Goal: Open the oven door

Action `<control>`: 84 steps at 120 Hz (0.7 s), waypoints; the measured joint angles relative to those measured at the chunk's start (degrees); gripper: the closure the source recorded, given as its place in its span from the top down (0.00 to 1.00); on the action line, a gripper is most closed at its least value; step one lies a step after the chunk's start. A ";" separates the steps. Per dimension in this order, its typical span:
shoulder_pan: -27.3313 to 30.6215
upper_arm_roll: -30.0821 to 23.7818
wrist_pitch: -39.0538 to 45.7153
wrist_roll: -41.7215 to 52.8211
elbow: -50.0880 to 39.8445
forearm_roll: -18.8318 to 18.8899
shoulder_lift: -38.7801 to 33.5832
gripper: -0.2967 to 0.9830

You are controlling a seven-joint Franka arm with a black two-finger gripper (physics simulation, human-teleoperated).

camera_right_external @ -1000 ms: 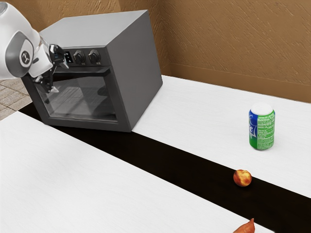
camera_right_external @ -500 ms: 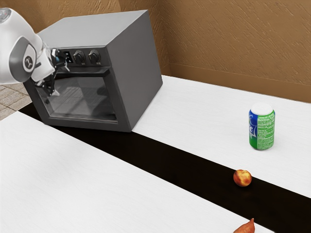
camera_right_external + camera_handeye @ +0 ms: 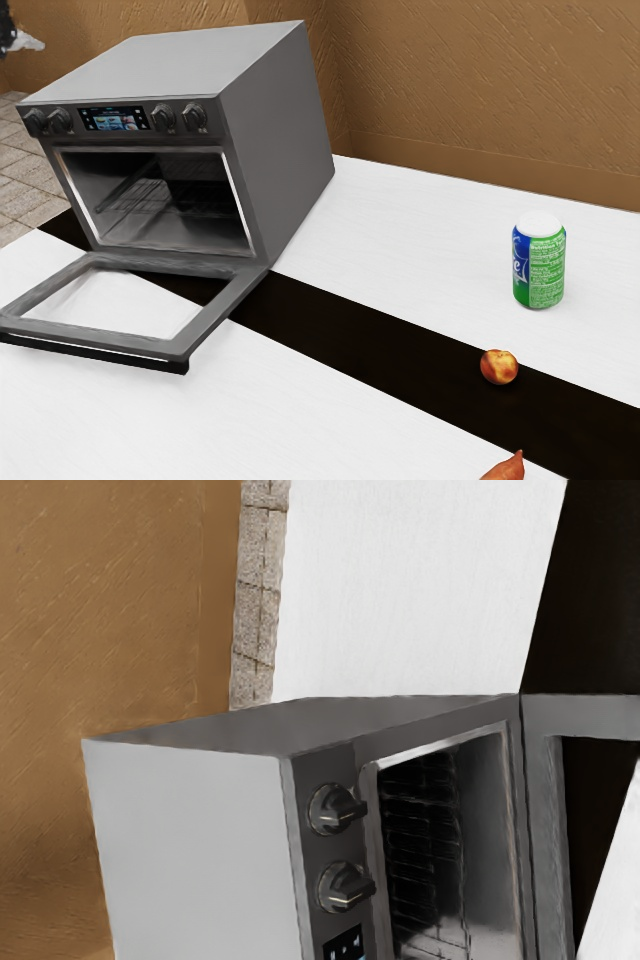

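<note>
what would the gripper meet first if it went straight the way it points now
Probably the oven, somewhere around its top front edge near the knobs. Depth is unclear, though, so the gripper might pass just over it.

You've prob. got a kitchen here, maybe a home one, tho you can't tell for sure. Your best clues: an oven (image 3: pixel 180 65) w/ knobs (image 3: pixel 193 117) & a wire rack (image 3: pixel 420 830) inside, plus a soda can (image 3: pixel 547 270) & a small round fruit (image 3: pixel 499 367) on a white table (image 3: pixel 430 210) w/ a black strip (image 3: pixel 350 335). Around it, you've a rough brown wall (image 3: pixel 480 100) & a stone-tile flr (image 3: pixel 15 180).
</note>
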 joint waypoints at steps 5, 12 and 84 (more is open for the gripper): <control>-0.34 -2.34 -5.28 -5.62 4.13 -1.89 7.08 0.76; -1.21 -3.63 -10.12 -12.29 3.27 -4.06 13.08 0.76; 0.68 -1.74 -19.64 -47.65 -1.36 -12.62 17.34 0.77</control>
